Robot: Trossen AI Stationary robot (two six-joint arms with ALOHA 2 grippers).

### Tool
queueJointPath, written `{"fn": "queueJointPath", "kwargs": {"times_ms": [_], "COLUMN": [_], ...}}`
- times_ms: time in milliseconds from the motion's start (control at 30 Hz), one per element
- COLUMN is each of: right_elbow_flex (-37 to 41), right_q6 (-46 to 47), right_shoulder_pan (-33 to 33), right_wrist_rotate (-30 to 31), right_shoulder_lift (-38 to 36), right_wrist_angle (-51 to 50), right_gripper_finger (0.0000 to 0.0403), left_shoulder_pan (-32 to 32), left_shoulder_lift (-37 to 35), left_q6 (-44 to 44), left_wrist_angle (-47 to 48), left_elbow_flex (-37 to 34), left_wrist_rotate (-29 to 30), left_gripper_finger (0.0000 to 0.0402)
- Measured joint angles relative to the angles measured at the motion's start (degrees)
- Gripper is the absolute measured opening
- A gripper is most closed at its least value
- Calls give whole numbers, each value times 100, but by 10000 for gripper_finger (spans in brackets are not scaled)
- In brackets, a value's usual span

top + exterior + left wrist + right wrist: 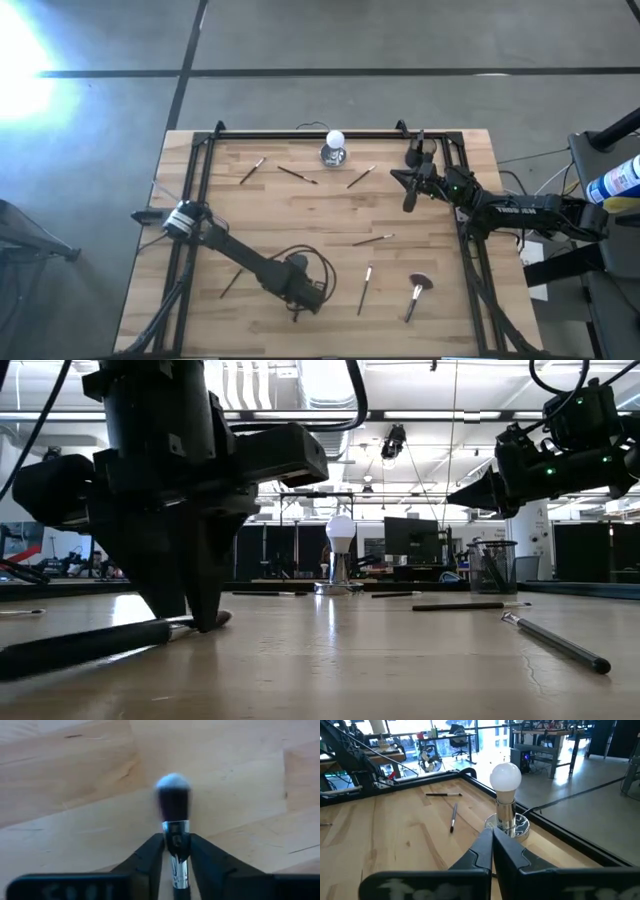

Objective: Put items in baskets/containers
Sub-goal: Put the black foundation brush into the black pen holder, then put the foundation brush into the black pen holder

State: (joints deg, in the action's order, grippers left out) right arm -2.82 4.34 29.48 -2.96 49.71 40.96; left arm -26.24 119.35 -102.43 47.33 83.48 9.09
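Note:
A makeup brush (pixel 173 802) with dark, white-tipped bristles and a silver ferrule lies on the wooden table near the front edge. My left gripper (pixel 298 297) stands over it, pointing down, shut on it. The brush's black handle (pixel 90 645) runs along the table. Other brushes lie scattered: (pixel 252 170), (pixel 297 175), (pixel 361 177), (pixel 372 240), (pixel 366 290), (pixel 232 283), and a fan-headed one (pixel 417 293). The black cup (pixel 492 567) stands at the far right. My right gripper (pixel 492 851) hangs shut in the air above the table, pointing level toward the bulb. My left gripper pinches the brush's silver ferrule (pixel 176 832), just behind the bristles, between its two fingers. The fingers (pixel 205 615) come from above, pointing down, and lie across the brush. The brush lies on the table, its handle flat on the wood.
A shiny silver stand topped with a white bulb (pixel 335 148) sits at the far middle. A black metal frame (pixel 200 160) runs along the table's left, far and right sides. Bare wood (pixel 300 225) lies in the table's middle.

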Motion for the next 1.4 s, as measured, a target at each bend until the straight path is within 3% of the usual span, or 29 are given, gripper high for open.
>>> {"fn": "queueJointPath", "kwargs": {"times_ms": [167,300,467,633,767,867,1033,1133,1233,1400], "right_elbow_flex": [4,4,5,6,6,-2,-110,-225,-342,-561], "right_q6": [4,19,17,15,15,17,36,301,531,847], "right_shoulder_pan": [-1,1,-1,-1,1,1,-35,-70,-194,-517], "right_wrist_rotate": [1,0,0,0,-9,-125,-634,-918,-970,-973], "right_shoulder_lift": [0,0,0,39,56,91,154,229,357,771], "right_wrist_angle": [1,1,-1,-3,1,0,-12,-30,-31,-52], "right_gripper_finger": [8,8,8,8,8,8,8,9,9,25], "left_shoulder_pan": [9,56,39,142,304,584,1262,1770,2260,2678], "left_shoulder_lift": [-109,-406,-1171,-1956,-2505,-2755,-2605,-2426,-2269,-2162], "left_q6": [141,144,418,1196,2700,4177,6629,7644,8101,8305], "left_wrist_angle": [292,1022,765,-639,-2858,-5095,-9004,-10595,-11174,-11212], "left_elbow_flex": [0,-112,-404,-1393,-2535,-3447,-4700,-5079,-5211,-5169], "left_wrist_rotate": [282,1371,2427,3207,3631,3706,2818,2118,1311,314], "left_gripper_finger": [43,37,37,37,37,33,10,2,2,2]}}
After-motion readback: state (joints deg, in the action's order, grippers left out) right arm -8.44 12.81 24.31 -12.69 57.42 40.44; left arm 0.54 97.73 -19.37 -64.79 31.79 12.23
